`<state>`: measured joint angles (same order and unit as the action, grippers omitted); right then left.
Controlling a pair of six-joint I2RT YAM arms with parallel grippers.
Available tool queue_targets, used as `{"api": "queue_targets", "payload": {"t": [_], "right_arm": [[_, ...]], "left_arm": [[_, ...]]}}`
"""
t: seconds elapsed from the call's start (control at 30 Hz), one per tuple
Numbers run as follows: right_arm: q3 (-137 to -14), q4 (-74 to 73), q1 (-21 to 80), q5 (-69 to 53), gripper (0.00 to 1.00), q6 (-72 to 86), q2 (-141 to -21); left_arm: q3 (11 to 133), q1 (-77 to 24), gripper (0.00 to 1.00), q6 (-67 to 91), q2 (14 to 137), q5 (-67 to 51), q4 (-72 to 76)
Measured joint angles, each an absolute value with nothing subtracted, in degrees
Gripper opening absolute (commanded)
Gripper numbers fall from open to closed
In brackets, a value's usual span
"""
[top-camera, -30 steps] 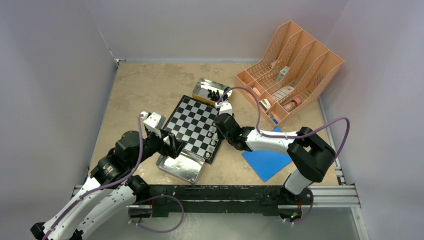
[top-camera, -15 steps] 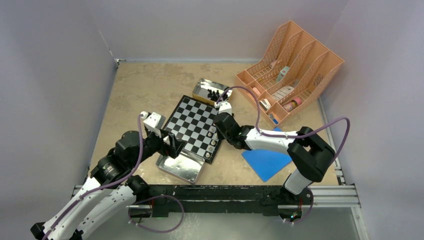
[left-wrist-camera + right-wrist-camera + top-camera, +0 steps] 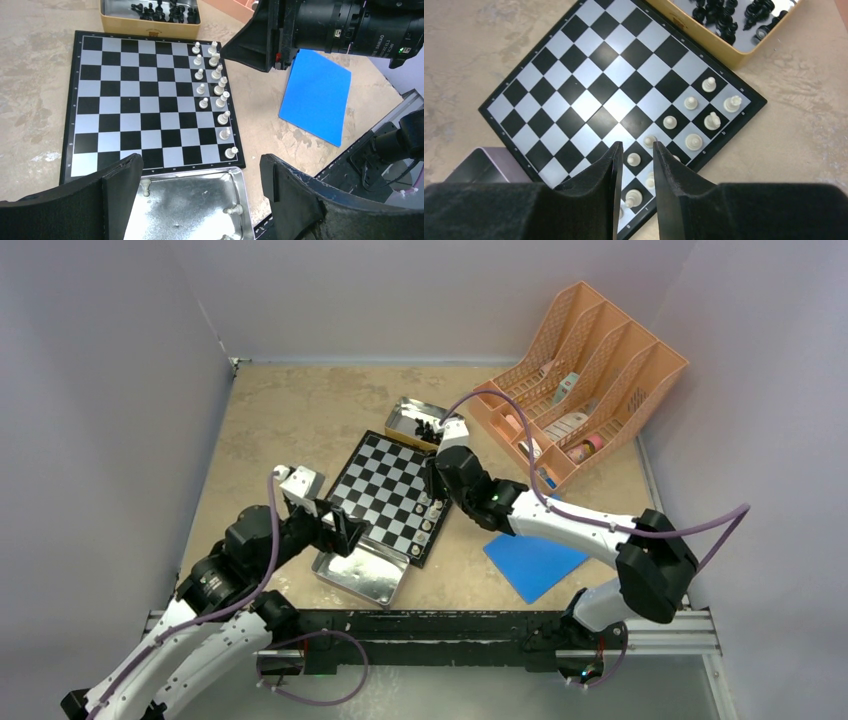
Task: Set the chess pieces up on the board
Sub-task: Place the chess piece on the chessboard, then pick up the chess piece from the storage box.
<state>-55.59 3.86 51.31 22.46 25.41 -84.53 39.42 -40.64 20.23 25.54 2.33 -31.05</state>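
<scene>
The tan table [image 3: 280, 420] carries everything. At its far right corner stands an orange file organizer [image 3: 580, 370] with small items in its slots. The checkered board [image 3: 388, 495] lies flat near the middle of the table, turned at an angle to the arms. A blue square [image 3: 533, 560] lies flat on the table to the board's right, apart from it.

Two metal tins flank the board. The far tin [image 3: 420, 420] touches or nearly touches the board's far edge. The near tin [image 3: 360, 575] sits against the near edge.

The left claw [image 3: 200, 172] hangs over the near tin with its jaws spread wide and nothing between them. The right claw [image 3: 636, 150] is above the board's right side, pointing down. Its jaws are parted by a narrow gap and grip nothing. One pawn standing on the board shows through that gap, clear of both fingers.

The white pieces [image 3: 220, 90] stand on the board in two lines along its right edge. The outer line runs the whole side, and a shorter line of five pawns stands beside it at the far end. A few more white ones lie loose in the near tin. The black pieces [image 3: 729, 15] are heaped in the far tin.
</scene>
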Motion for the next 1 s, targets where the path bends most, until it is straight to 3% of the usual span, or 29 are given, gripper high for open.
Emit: {"api": "queue_targets", "payload": {"t": [0.2,0.5,0.8,1.0], "right_arm": [[-56.2,4.1,51.3,19.4,0.31,25.3,-84.0],[-53.6,9.7,51.5,10.4,0.31,23.5,-78.3],[-56.2,14.5,54.9,0.8,0.33,15.3,-87.1],[-62.6,16.1,60.4,-3.8,0.35,-0.3,-93.6]], "left_arm": [[39.6,-40.6,0.82,23.0,24.2,6.6,-32.9],[44.6,-40.6,0.81,30.9,32.9,11.5,-41.6],[49.8,-40.6,0.81,32.7,25.7,9.6,-43.2],[54.4,-40.6,0.8,34.8,19.2,9.8,-43.3]]}}
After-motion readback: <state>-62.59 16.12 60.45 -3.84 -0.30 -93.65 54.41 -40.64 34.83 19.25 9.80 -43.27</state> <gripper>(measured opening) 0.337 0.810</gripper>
